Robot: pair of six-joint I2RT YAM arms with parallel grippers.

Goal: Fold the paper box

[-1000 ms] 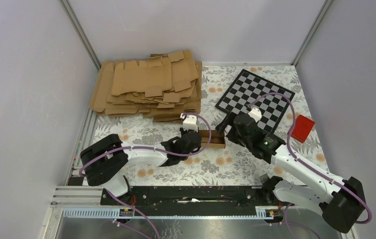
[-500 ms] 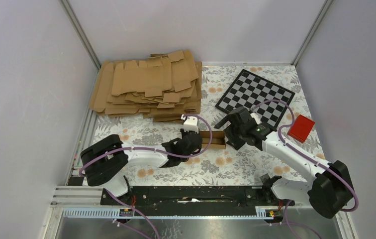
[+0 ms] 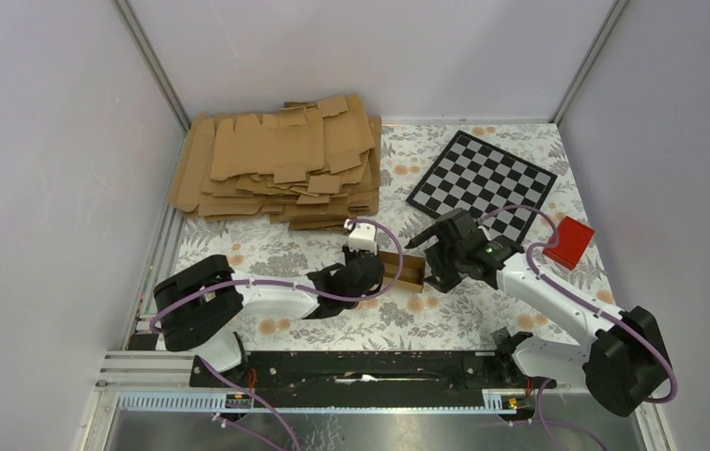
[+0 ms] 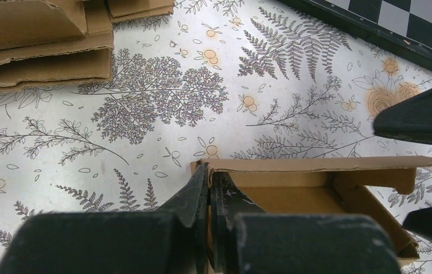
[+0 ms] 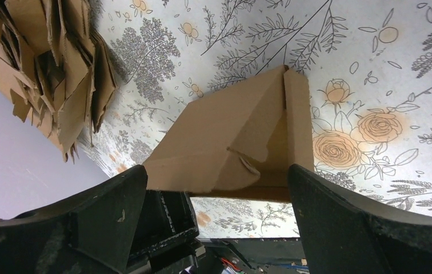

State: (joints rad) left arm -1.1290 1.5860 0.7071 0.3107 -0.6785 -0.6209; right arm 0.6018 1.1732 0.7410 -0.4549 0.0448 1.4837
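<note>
The paper box lies half-formed on the floral surface. My left pincer is clenched on its end wall. The right pincer is released around the other end, probably not touching. The cardboard looks light and easily crushed, so I would grip it near the creases.

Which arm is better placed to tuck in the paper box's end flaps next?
Right, probably. The right claw is open and faces one end of the paper box, with the flaps straight ahead. The left claw is shut on a wall at the other end, steadying it.
</note>
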